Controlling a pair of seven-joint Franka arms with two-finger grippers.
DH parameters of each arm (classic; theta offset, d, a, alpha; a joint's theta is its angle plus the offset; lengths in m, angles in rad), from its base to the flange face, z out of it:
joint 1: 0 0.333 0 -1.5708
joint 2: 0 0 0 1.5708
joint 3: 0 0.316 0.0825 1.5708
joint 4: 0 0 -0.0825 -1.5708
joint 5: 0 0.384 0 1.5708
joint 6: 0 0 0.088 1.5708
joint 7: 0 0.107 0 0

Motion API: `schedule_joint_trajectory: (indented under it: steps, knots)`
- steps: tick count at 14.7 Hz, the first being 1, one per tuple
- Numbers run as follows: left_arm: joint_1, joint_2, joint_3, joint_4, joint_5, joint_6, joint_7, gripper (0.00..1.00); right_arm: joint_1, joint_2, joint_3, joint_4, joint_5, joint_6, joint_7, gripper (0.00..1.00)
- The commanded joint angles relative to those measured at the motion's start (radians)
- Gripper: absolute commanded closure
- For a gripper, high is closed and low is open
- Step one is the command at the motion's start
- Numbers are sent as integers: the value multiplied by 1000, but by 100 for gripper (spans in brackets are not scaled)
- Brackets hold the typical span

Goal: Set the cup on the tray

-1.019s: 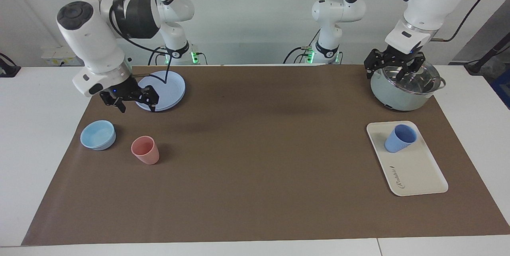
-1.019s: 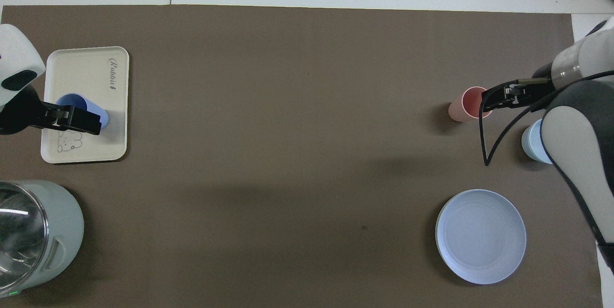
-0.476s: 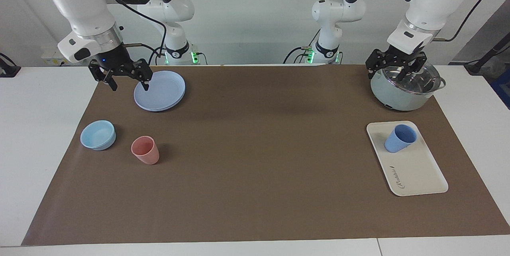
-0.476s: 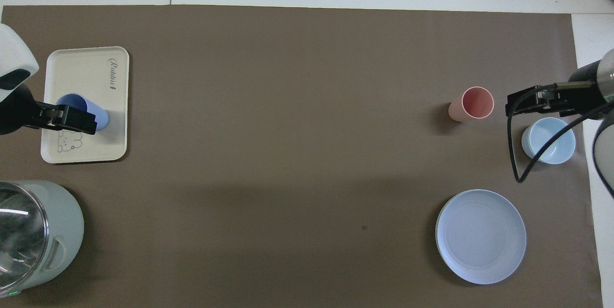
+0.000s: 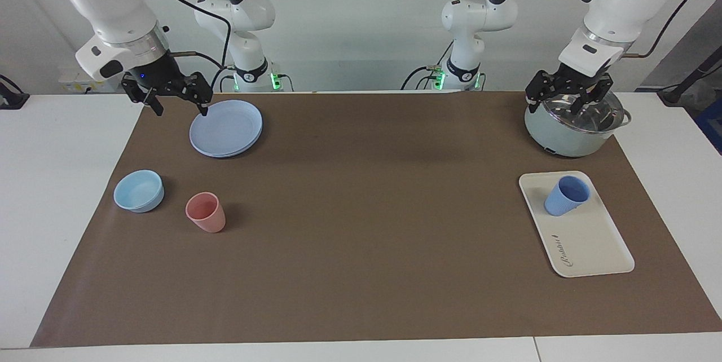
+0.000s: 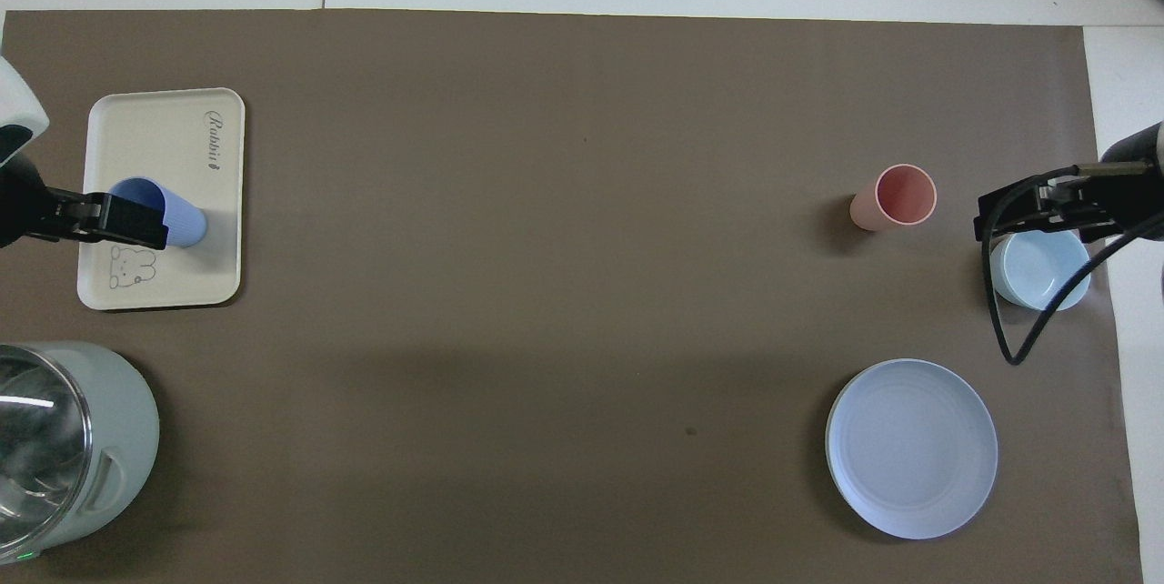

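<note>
Periwinkle-blue and of matte plastic, the small tapered cup (image 5: 566, 195) stands upright on the flat cream-white rectangular tray (image 5: 592, 243), at the tray's end nearer the robots. The left gripper (image 5: 568, 96) hangs with fingers spread, empty, over the tray. The right gripper (image 5: 177, 101) is also spread and empty, raised over the brown mat's edge near the light-blue bowl (image 5: 228, 131).

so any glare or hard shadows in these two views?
Facing view: soft shadow beside the pink cup, broad faint arm shadows on the brown mat, no blown highlights. Overhead view: bright streak of glare on the pot's glass lid; soft shadow beside the cup on the tray.
</note>
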Motion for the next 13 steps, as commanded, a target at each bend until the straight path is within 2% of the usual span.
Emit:
schedule_joint_trajectory:
  steps: [1,8,13]
  knots:
    - [7,-11,-4,-7,-11,12,-9,0,0,-26,6,-27,-17,-5,29,0]
    - [4,-8,-6,-8,-11,69,-12,0,-1,-44,6,-59,-31,47,14,0]
    - [-4,-8,-6,-7,-11,58,-11,0,-1,-46,6,-61,-31,49,22,0]
